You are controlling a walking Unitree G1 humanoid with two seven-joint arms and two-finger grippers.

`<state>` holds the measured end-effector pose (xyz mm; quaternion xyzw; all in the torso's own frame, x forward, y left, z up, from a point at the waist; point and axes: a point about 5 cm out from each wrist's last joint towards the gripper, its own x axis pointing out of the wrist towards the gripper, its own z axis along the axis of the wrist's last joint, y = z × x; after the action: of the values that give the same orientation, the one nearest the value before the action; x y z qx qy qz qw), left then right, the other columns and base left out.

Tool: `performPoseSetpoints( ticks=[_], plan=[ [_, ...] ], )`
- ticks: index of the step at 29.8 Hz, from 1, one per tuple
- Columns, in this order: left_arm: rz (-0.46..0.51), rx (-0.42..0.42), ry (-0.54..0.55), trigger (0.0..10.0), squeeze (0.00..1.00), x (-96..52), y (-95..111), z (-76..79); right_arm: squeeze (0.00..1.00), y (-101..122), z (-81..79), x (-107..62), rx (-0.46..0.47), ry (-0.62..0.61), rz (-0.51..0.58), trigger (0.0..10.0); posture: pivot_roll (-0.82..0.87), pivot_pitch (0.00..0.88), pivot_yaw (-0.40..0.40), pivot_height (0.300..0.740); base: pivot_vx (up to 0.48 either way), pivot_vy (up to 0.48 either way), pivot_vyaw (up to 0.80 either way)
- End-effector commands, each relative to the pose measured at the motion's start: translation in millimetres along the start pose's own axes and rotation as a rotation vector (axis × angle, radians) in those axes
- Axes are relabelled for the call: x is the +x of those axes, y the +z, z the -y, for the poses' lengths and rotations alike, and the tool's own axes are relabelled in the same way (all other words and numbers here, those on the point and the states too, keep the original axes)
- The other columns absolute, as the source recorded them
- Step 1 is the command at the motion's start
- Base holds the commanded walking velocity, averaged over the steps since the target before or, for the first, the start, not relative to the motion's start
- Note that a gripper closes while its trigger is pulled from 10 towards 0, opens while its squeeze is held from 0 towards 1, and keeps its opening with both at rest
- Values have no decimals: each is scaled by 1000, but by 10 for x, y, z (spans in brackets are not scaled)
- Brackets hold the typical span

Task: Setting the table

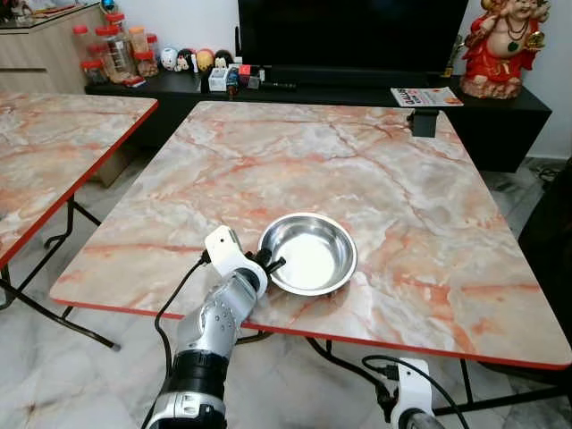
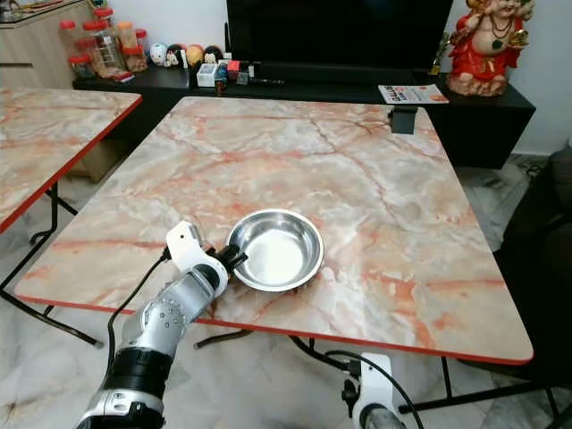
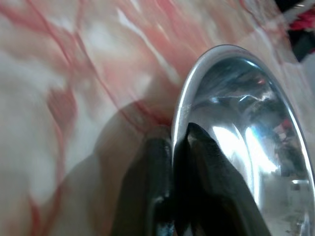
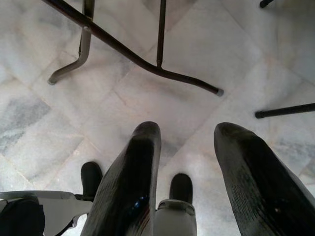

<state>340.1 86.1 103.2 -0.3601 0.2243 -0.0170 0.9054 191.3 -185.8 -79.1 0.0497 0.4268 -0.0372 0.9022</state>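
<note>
The steel bowl sat upright on the marble-patterned counter, toward its near edge and slightly left of centre, with nothing visible inside it. The left end effector was at the bowl's left rim, its two black fingers pinched on the rim, one inside the bowl wall and the other outside above the counter surface. The right end effector hung below counter level with its fingers spread apart, pointing down at the pale marble floor near the black counter legs.
</note>
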Motion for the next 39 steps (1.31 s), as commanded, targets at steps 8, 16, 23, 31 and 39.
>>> performPoseSetpoints(
  ticks=[8, 16, 23, 31, 39],
  plan=[
    [13, -34, -63, 10000, 0, 48, 58, 321, 0, 21, -6, 5, -3, 0, 5, 10000, 13, 0, 2, 732, 0, 0, 0],
    [17, -16, -99, 10000, 0, 41, 129, 331, 0, 19, -12, 5, -3, 2, 3, 10000, 17, 0, 1, 732, 0, 0, 0],
    [99, 38, -40, 10000, 0, -61, 315, 94, 0, 14, -14, 4, 1, 2, 3, 10000, 20, 0, 0, 732, 0, 0, 0],
    [117, 45, -30, 10000, 0, -204, 412, -96, 0, 28, -21, 9, -10, 8, 2, 10000, 36, 0, -10, 732, 0, 0, 0],
    [310, 263, 123, 10000, 0, -428, 712, -411, 0, 45, -19, 12, -13, 10, 6, 10000, 39, 0, -15, 732, 0, 0, 0]
  ],
)
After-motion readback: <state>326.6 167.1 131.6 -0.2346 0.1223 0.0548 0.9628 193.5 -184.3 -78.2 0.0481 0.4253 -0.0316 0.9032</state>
